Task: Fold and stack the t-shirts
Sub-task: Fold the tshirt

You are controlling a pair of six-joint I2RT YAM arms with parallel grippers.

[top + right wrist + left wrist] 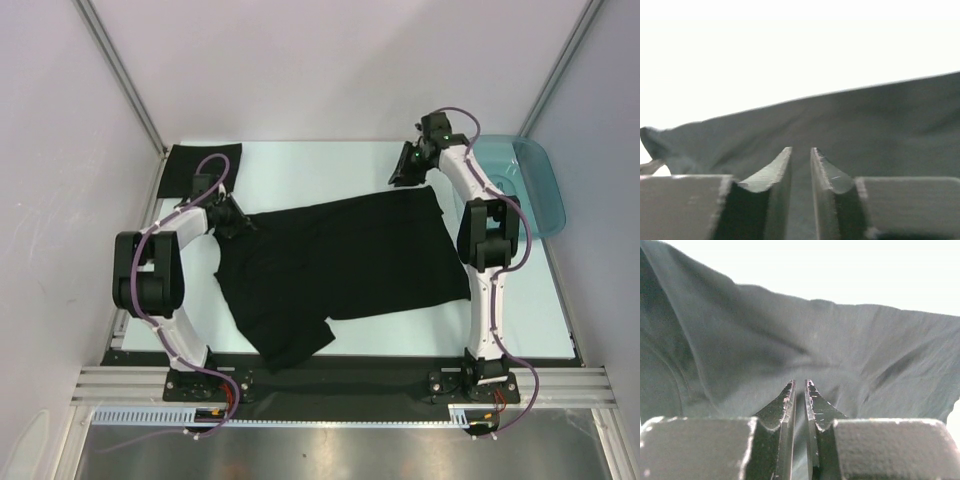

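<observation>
A black t-shirt (350, 265) lies spread and rumpled across the middle of the table. My left gripper (238, 224) is shut on its far left edge; in the left wrist view the jaws (800, 385) pinch cloth (815, 340) that stretches away taut. My right gripper (405, 180) is closing above the shirt's far right corner; in the right wrist view the jaws (801, 150) are still slightly apart over the cloth (865, 120). A second black t-shirt (198, 170) lies folded at the back left corner.
A translucent teal plastic tray (535, 190) stands at the back right, beside the right arm. White walls and metal posts close in the table on the left, back and right. A black strip runs along the near edge by the arm bases.
</observation>
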